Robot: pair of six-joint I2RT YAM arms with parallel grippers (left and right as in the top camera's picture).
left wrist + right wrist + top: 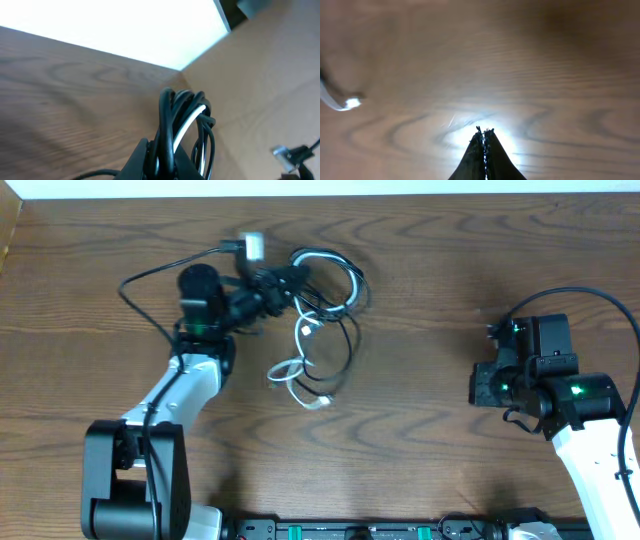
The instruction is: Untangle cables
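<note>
Left tool [285, 283] is clamped on the cables [182, 120], pinching a fat loop of black cords with one white strand running through it. The bundle sits toward the back left of the bench [450, 260], right at that tool's tip. Black loops fan out to its right, and a white cord [298, 370] trails toward the front with its plug end flat on the wood. Right tool [483, 140] is pressed together on nothing, hanging over bare wood on the right side, well apart from the tangle.
</note>
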